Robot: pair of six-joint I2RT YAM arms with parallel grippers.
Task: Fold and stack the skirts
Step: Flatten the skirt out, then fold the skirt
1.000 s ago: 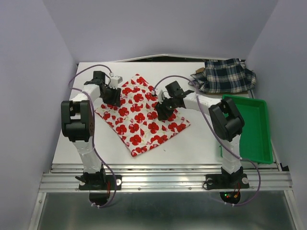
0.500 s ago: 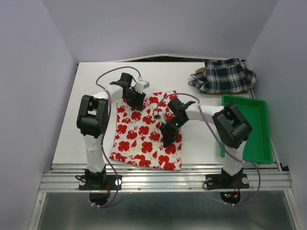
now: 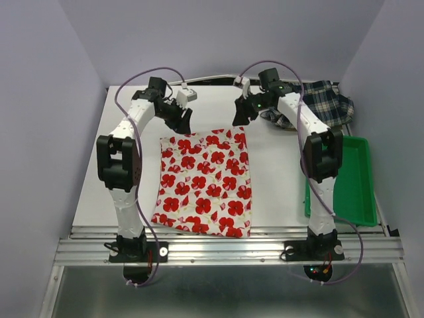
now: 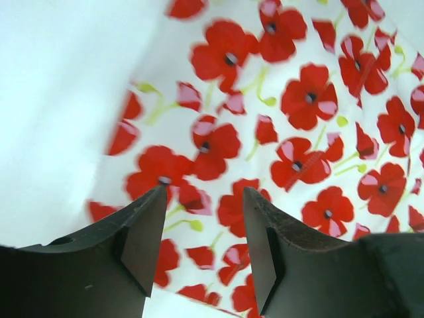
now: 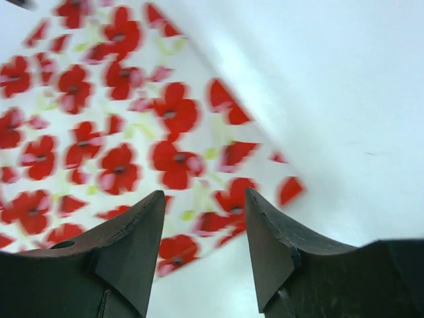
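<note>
Top external view: the white cloth skirt with red flower print [image 3: 204, 182] lies flat. The left gripper [image 3: 184, 119] hangs over its far-left corner and the right gripper [image 3: 240, 114] over its far-right corner, both with jaws apart and empty. The crumpled navy-and-white plaid skirt [image 3: 321, 105] sits beyond it, far right.

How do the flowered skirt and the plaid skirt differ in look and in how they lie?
The flowered skirt is white with red flowers; the plaid skirt is dark navy-and-white checked. The flowered skirt lies spread flat mid-table; the plaid skirt sits bunched at the far right corner. Both are soft cloth on the table.
</note>
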